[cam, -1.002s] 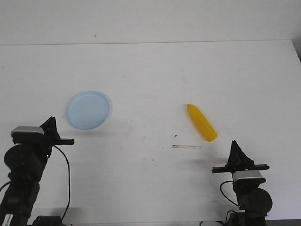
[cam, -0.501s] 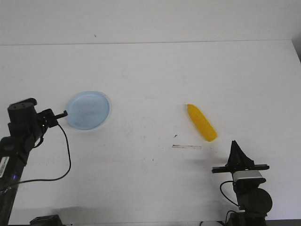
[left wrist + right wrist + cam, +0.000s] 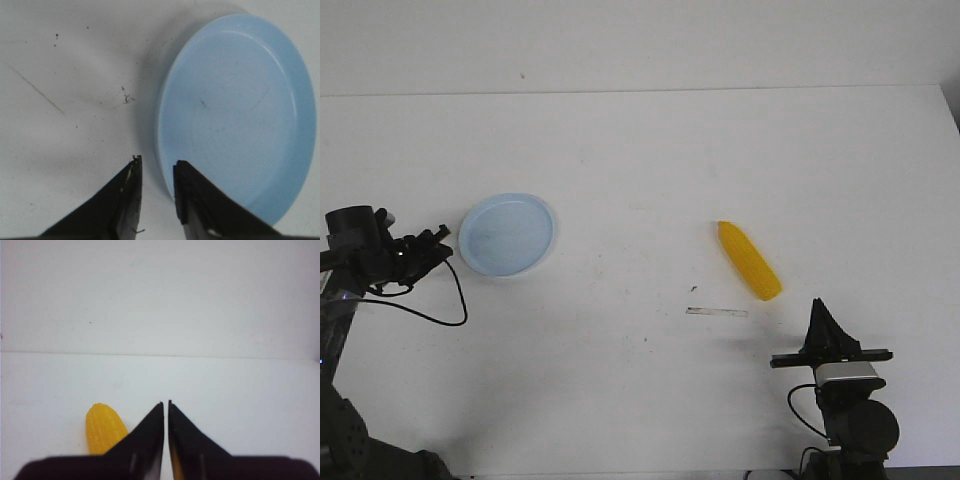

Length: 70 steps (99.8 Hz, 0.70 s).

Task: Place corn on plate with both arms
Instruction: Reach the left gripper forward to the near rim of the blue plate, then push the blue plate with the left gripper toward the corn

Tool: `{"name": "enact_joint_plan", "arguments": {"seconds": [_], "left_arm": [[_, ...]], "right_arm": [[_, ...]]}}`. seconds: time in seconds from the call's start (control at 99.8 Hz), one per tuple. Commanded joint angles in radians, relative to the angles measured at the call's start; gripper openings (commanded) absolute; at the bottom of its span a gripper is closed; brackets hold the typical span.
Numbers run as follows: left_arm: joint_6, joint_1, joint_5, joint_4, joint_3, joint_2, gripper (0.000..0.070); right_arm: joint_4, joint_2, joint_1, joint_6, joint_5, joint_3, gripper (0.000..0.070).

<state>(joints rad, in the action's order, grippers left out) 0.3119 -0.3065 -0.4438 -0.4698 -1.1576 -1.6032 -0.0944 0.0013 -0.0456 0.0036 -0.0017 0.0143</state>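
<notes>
Corn (image 3: 749,260) lies on the worktop (image 3: 650,160), long axis running 11 to 5, at about 11 o'clock from the right hand (image 3: 820,318), which is clenched empty. Left hand (image 3: 442,248), slightly parted, sits at the plate (image 3: 507,232) rim, so right's clearly nearer.

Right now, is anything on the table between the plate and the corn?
In the front view the stretch between the plate and the corn holds no objects, only bare white table with a few small dark specks.
</notes>
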Motion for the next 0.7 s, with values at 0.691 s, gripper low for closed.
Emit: {"name": "enact_joint_plan", "arguments": {"seconds": [0.691], "left_arm": [[0.009, 0.058, -0.027, 0.105, -0.012, -0.131, 0.0171]], "right_arm": [[-0.010, 0.000, -0.001, -0.005, 0.002, -0.002, 0.0014]]}}
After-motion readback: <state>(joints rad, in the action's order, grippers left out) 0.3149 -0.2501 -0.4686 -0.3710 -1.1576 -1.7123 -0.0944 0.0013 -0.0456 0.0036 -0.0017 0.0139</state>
